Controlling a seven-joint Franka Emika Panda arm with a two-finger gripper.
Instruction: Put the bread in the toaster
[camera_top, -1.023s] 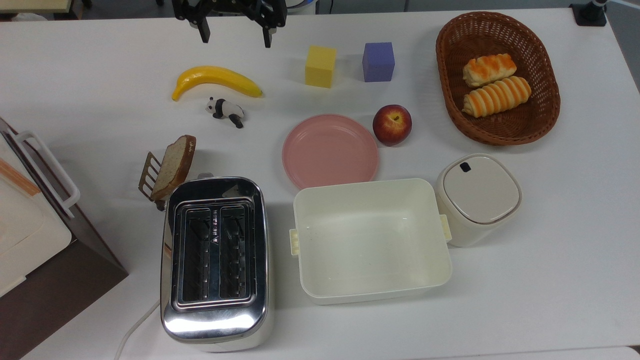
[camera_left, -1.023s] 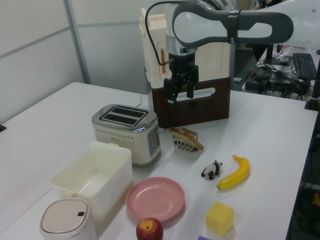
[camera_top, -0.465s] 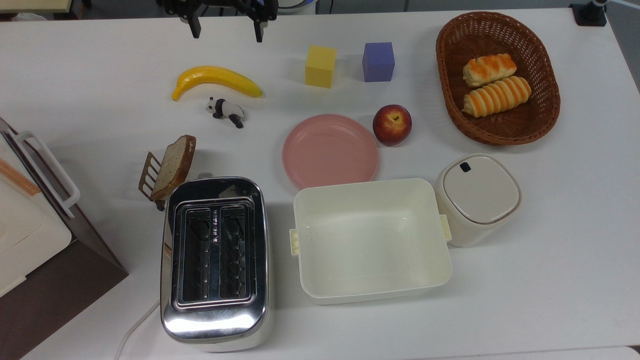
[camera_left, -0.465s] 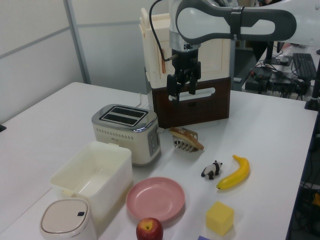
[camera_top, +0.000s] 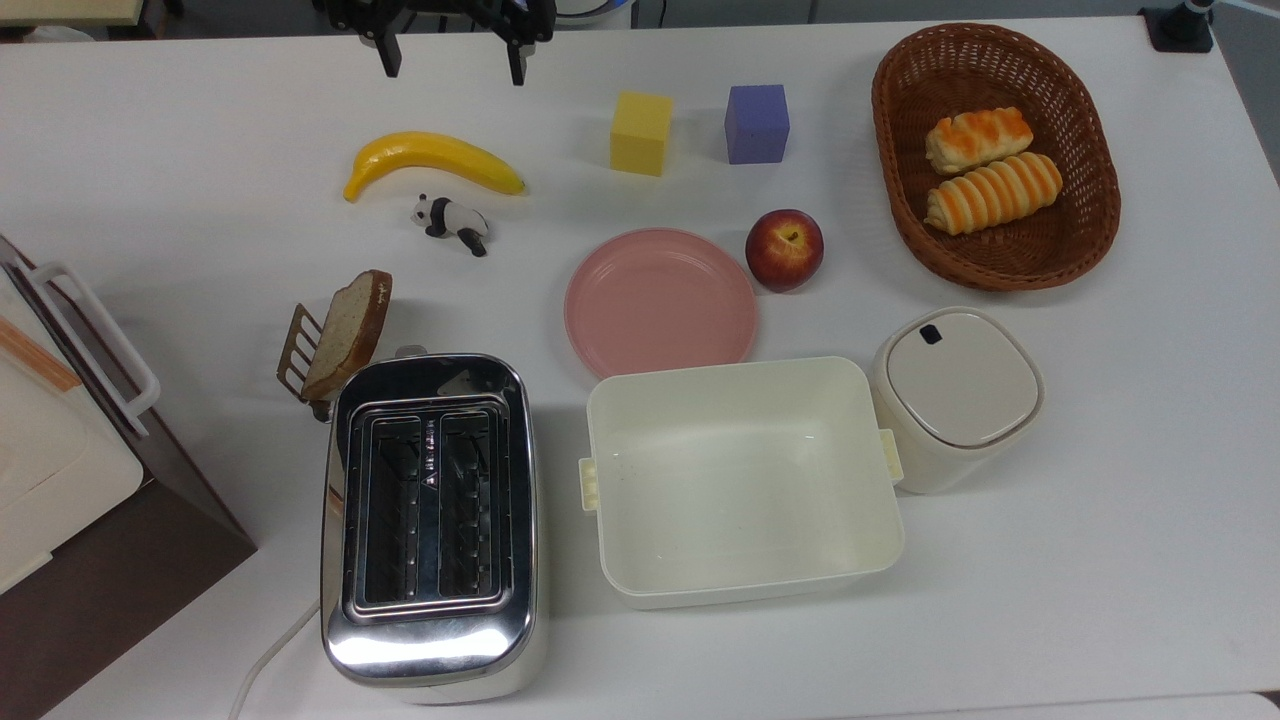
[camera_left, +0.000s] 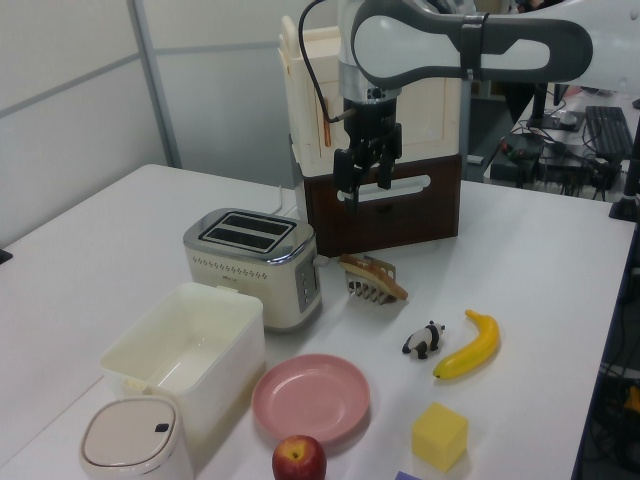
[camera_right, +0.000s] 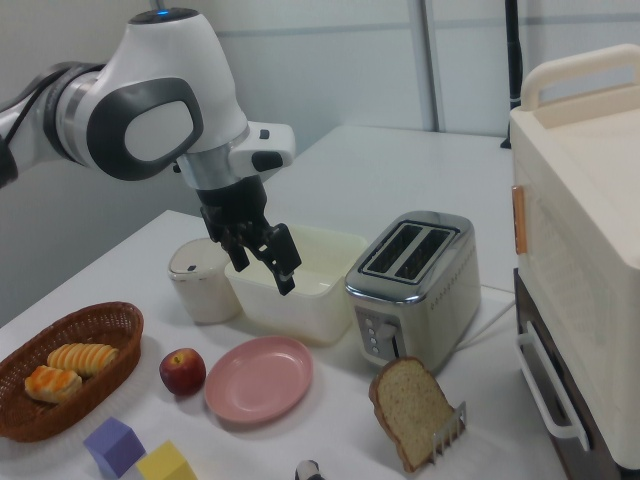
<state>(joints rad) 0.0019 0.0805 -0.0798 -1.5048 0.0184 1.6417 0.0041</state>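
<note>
White table (camera_top: 1150, 480): cream tub (camera_top: 745, 480) empty, toaster (camera_top: 430, 520) unloaded.

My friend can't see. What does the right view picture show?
A white robot arm holds its open pincer in the air above a table. In front, a slice of bread leans in a small rack beside a shiny toaster. A pink plate and an apple lie nearby.

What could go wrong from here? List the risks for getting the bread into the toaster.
1. The bread leans tilted in the small rack, so the open gripper may knock both over while closing on it.
2. The rack sits right against the toaster, leaving little room for the fingers.
3. The slots are narrow; a tilted slice could catch on the chrome rim.
</note>
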